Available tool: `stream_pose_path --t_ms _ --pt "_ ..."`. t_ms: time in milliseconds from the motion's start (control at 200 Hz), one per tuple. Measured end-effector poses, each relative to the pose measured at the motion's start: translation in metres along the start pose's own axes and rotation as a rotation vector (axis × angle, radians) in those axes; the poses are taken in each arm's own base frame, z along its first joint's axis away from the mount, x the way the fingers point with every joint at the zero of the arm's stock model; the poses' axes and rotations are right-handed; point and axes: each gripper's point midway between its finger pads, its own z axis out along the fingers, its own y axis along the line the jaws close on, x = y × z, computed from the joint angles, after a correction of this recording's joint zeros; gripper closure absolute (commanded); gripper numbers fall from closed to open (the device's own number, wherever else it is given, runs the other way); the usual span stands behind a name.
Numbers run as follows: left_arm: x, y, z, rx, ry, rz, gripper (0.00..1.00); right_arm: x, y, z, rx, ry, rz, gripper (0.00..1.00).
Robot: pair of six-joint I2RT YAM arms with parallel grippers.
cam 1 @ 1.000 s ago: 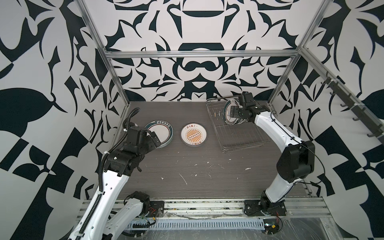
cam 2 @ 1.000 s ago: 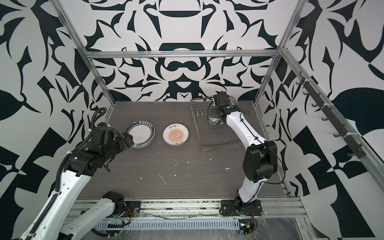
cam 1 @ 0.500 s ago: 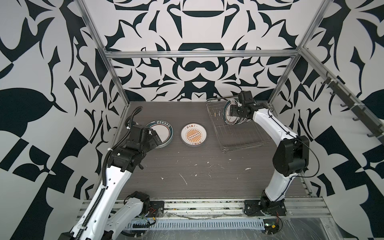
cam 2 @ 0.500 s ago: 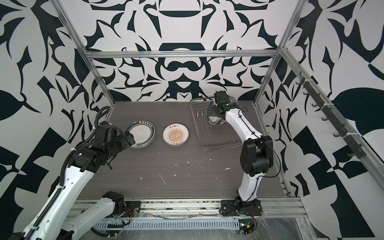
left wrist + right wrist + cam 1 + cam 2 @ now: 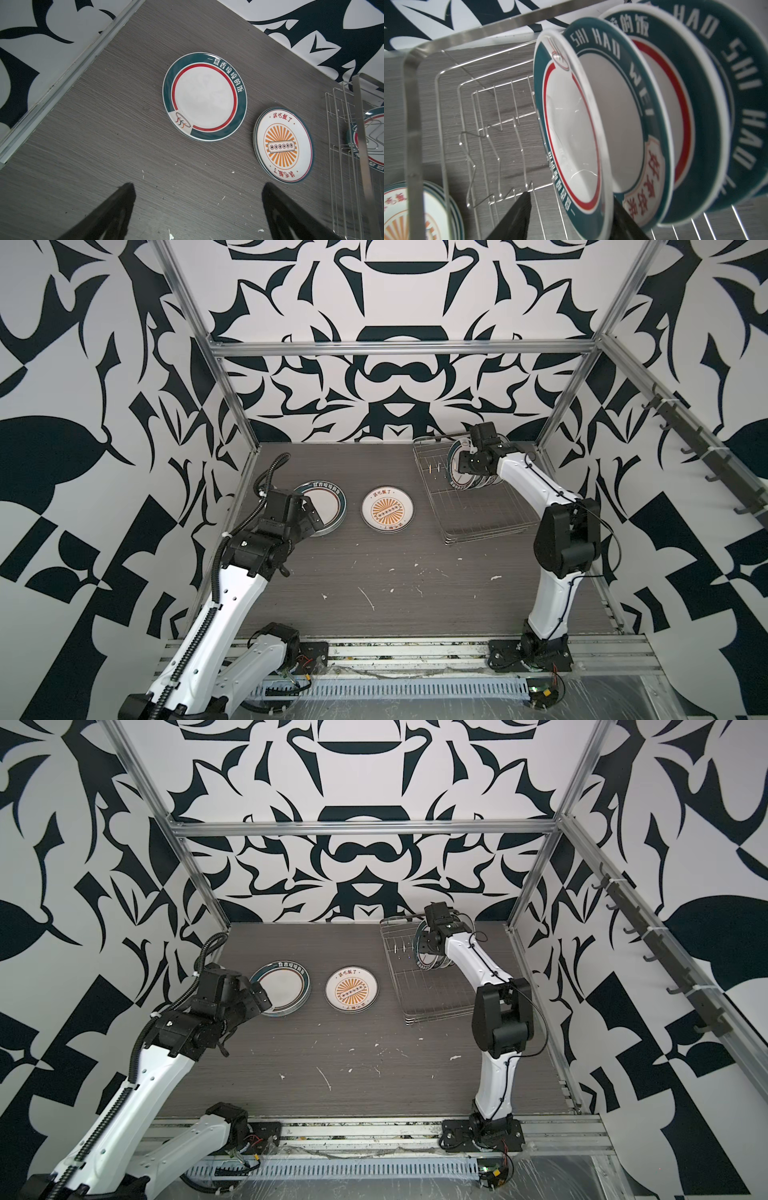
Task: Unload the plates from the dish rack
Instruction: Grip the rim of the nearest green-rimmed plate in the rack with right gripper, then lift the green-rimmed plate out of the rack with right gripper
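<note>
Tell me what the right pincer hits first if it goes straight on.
Likely the frontmost upright plate in the dish rack: its rim stands between the right pincer's open jaws.

The teal-rimmed plate (image 5: 204, 96) reads "一盘香喷喷的饭", the sunburst plate (image 5: 283, 145) "該吃飯了", a racked plate (image 5: 612, 124) "SHI HAO WEI".

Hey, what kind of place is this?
Probably a robot test cell, not a kitchen: left arm and right arm mounted by a table, patterned walls on a metal frame, a dish rack holding plates.
</note>
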Motion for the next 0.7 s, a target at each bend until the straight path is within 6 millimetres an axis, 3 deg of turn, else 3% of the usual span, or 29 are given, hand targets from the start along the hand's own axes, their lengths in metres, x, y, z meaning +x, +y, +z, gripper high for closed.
stream_pose_path --t_ms 185,465,550,700 --pt "0.002 0.000 0.004 -0.013 0.014 0.001 0.01 -0.003 -0.005 0.014 0.003 0.010 -0.011 0.60" --pt "0.017 0.002 0.018 -0.069 0.107 0.019 0.01 -0.005 -0.006 0.033 -0.005 0.020 -0.030 0.90" --pt "0.017 0.003 0.017 -0.070 0.106 0.004 0.01 -0.015 -0.002 0.030 -0.019 -0.004 -0.030 0.93" --pt "0.016 0.003 0.015 -0.066 0.099 -0.019 0.01 -0.015 0.001 0.035 -0.030 0.000 -0.026 0.98"
